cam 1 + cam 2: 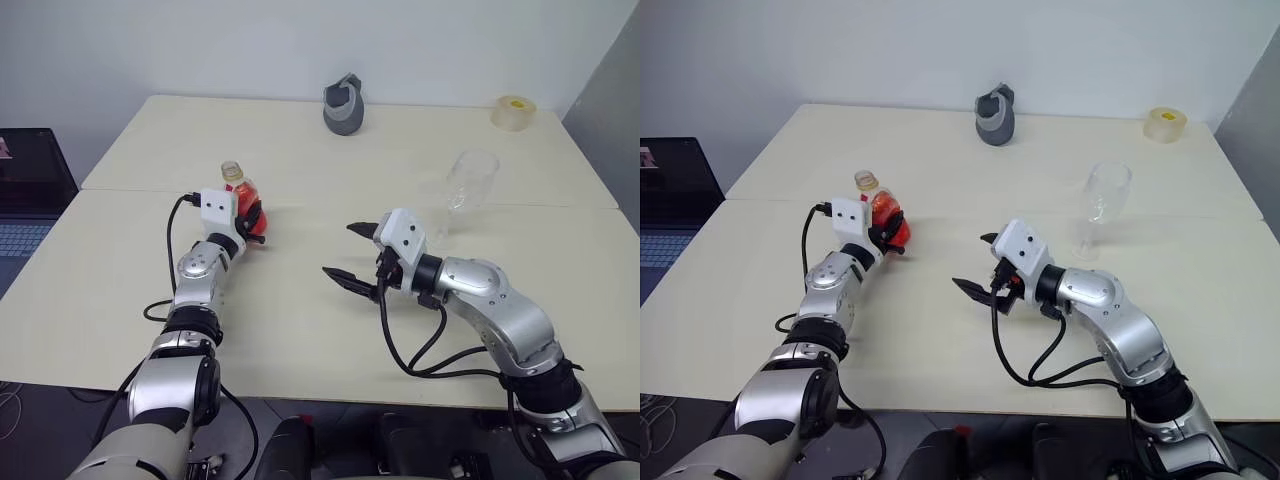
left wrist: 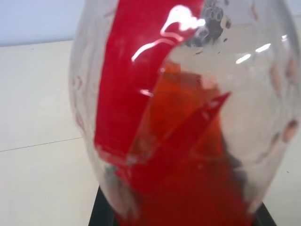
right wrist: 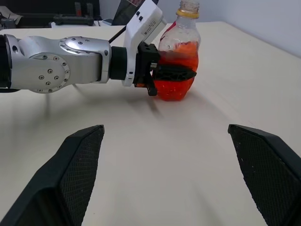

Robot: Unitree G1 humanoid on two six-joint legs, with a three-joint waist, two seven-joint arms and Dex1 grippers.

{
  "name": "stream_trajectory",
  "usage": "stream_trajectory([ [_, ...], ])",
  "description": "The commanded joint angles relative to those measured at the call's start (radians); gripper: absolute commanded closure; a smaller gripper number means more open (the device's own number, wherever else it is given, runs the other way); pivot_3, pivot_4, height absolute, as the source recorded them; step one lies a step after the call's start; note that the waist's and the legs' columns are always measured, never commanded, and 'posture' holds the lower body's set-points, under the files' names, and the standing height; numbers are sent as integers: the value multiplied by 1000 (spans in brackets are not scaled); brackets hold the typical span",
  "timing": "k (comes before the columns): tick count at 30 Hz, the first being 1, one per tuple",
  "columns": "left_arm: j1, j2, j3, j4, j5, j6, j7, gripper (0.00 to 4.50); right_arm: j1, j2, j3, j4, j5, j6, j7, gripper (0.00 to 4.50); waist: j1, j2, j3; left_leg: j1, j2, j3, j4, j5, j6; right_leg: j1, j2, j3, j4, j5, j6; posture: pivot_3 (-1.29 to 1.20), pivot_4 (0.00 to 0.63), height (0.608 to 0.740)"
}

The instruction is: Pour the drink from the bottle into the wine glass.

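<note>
The bottle (image 1: 243, 195) stands upright at the left of the cream table (image 1: 300, 330), clear and squat, with a yellowish top. The red drink (image 2: 188, 179) fills its lower half. My left gripper (image 1: 255, 225) is shut on the bottle's body, its black fingers (image 3: 174, 73) pressed to both sides, low down. Mid-table, to the right of the bottle, my right gripper (image 1: 340, 250) is open and points at it with nothing between its wide fingers (image 3: 80, 169). The empty wine glass (image 1: 468, 185) stands upright beyond my right arm.
A grey cup-like object (image 1: 345, 105) stands at the table's far edge, and a tape roll (image 1: 513, 112) lies at the far right corner. A laptop (image 1: 25, 190) sits off the table to the left. A seam (image 1: 420, 203) runs across the table.
</note>
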Motion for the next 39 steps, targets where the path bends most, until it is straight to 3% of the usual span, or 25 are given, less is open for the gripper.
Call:
stream_trajectory([
  [1,9,-7,24,-15,-25,-17,-1,2559,-4,2,-23,-75,22,31,2,0,-1,0,0,0,0,0,0,0,0,0,0,0,0,0,0,0,150,740],
  [9,106,-34,29,-149,-42,10,-6,19,5,20,-30,-128,48,88,-14,0,-6,0,0,0,0,1,0,0,0,0,0,1,0,0,0,0,150,740],
  [16,232,-32,23,-386,-38,80,30,19,4,22,-35,-150,65,102,-16,0,-10,0,0,0,1,1,0,0,0,0,0,2,0,0,0,0,150,740],
  [26,571,-28,17,-1027,-33,298,137,19,135,-26,-197,-267,125,137,-50,0,-13,-1,0,-1,2,0,0,0,0,0,-1,4,-1,0,0,0,150,740],
  [32,643,31,-59,-1267,-118,472,-1,19,317,-45,-320,-327,136,131,-107,0,-7,-1,-1,0,2,0,-1,0,0,1,0,3,0,0,0,0,150,740],
  [39,642,135,-70,-1364,-270,623,-181,19,518,0,-349,-322,63,-9,-187,0,-18,-1,-1,3,3,2,-4,0,0,1,2,5,0,-1,-1,0,150,740],
])
